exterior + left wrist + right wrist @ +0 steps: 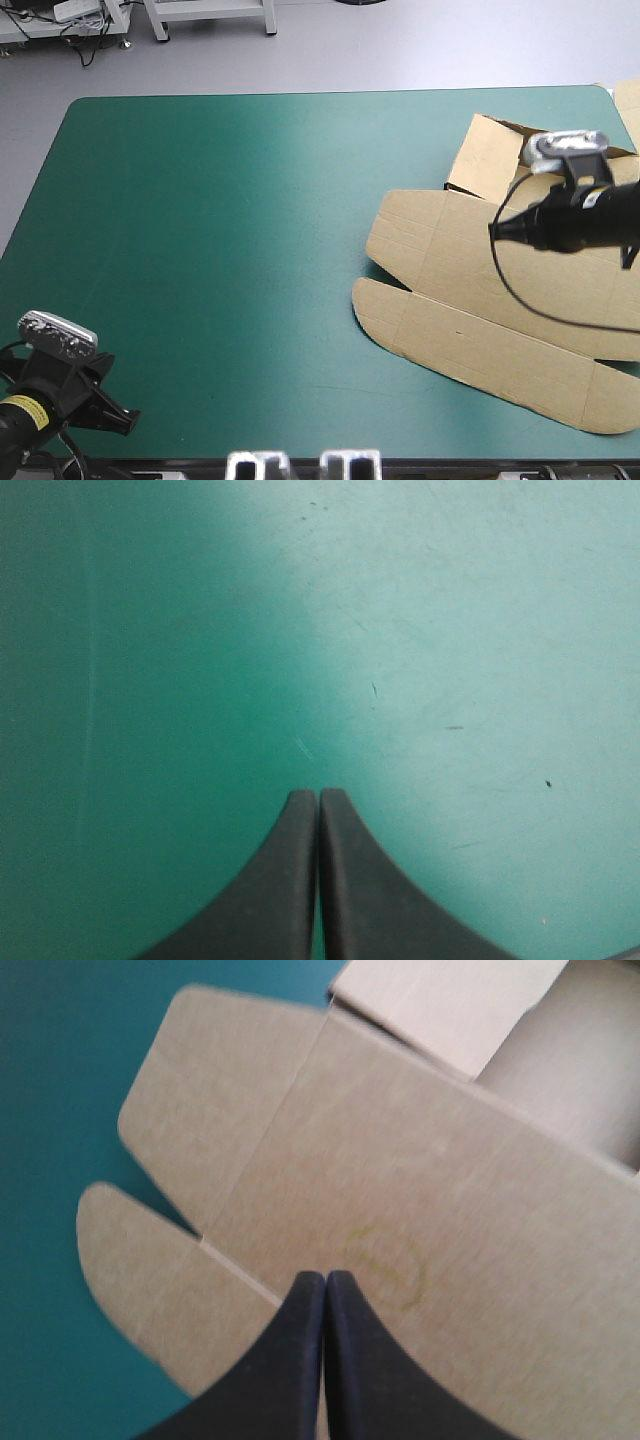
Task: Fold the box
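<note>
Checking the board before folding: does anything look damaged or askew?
Nothing torn or crushed. The box lies slanted to the table's edges, mostly flat, with a far wall raised. A faint yellowish ring mark shows on the panel just ahead of the shut right gripper.

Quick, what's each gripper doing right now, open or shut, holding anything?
Left gripper: shut, holding nothing, over the bare teal-green cover.
Right gripper: shut, holding nothing, over the box.
</note>
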`<state>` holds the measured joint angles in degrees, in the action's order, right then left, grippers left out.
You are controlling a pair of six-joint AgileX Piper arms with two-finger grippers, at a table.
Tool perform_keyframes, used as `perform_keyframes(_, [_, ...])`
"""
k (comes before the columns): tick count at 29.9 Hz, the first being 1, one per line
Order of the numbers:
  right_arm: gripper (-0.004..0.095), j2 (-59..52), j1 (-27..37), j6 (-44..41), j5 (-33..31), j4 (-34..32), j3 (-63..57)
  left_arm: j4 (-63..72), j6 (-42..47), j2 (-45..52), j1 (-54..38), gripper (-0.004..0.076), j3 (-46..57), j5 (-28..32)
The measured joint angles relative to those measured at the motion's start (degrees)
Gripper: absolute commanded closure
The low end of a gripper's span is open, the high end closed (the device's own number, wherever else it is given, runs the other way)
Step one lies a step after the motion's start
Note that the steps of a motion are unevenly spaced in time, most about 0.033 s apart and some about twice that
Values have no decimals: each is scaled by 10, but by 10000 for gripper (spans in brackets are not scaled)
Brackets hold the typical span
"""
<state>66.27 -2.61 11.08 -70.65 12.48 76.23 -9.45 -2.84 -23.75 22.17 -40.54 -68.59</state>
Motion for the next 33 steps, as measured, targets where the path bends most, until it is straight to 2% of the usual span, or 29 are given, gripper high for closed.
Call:
perform_keyframes(10, [925, -198, -23, 0, 103, -25, -281, 120, -50, 80, 0, 732, 100, 25])
perform_keyframes(14, [925, -288, -23, 7, 140, -25, -331, 148, -67, 105, 0, 732, 112, 35])
perform_keyframes(22, [925, -439, -23, 13, 163, -25, -426, 152, -101, 120, 0, 732, 124, 45])
perform_keyframes(33, [925, -512, -23, 13, 177, -26, -485, 152, -104, 120, 0, 732, 124, 52])
